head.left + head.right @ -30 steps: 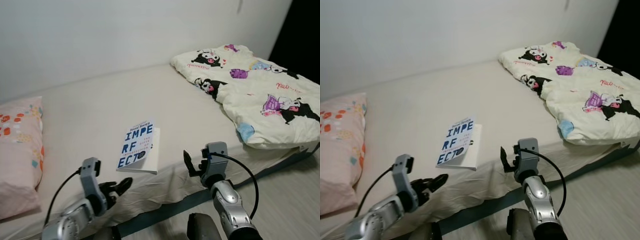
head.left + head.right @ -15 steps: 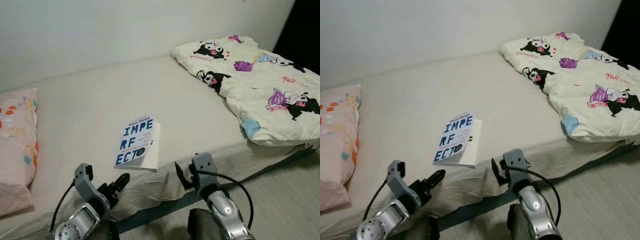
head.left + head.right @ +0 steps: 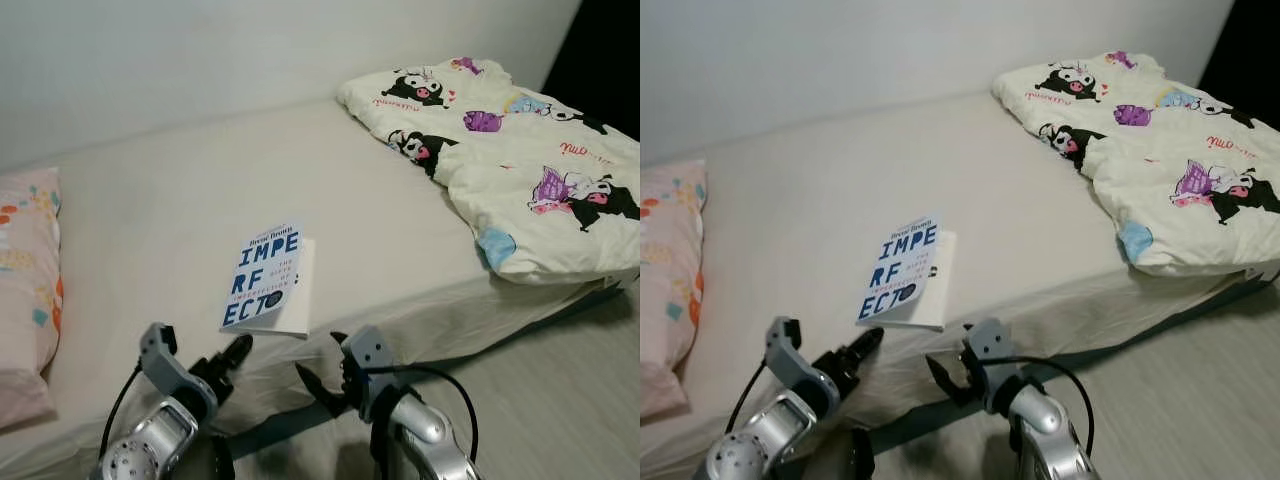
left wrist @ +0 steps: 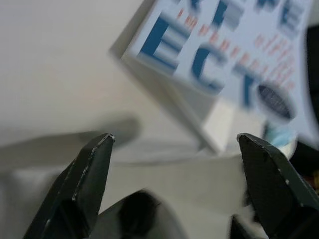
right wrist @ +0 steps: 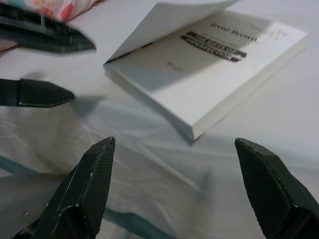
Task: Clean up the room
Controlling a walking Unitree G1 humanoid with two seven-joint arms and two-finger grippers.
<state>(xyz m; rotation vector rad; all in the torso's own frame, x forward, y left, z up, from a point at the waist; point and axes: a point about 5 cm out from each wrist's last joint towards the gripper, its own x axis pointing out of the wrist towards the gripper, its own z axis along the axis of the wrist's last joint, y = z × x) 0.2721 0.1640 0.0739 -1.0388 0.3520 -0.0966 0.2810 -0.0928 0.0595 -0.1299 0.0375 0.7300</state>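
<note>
Currently under inspection, left to right:

Pillow: pink patterned pillow [image 3: 25,290] is lying at the left end of the bed [image 3: 180,200], sitting further toward the frame edge than a second ago; the whole view is shifting, so this is camera motion, not the pillow moving.

Left gripper: left gripper [image 3: 232,357] is reaching toward the near mattress edge, just short of the book's lower corner. Its fingers [image 4: 89,174] are standing wide apart in the wrist view and are holding nothing.

Book: white paperback book [image 3: 266,277] with blue lettering is lying flat on the sheet near the front edge, cover slightly lifted. It is resting in the same spot on the bed as a second ago, untouched.

Right gripper: right gripper [image 3: 320,375] is now sitting lower and further left than a second ago, turning toward the book from its right side. Its fingers [image 5: 87,184] are spread wide and empty, with the book's near corner framed between them in the wrist view.

Quilt: cartoon-print quilt [image 3: 510,170] is lying crumpled at the right end of the bed, unchanged.

Meaning for task: both arms are closing in on the book, which judging by this is the item being picked up first. No grasp is made yet; tidying is at an early stage.
</note>
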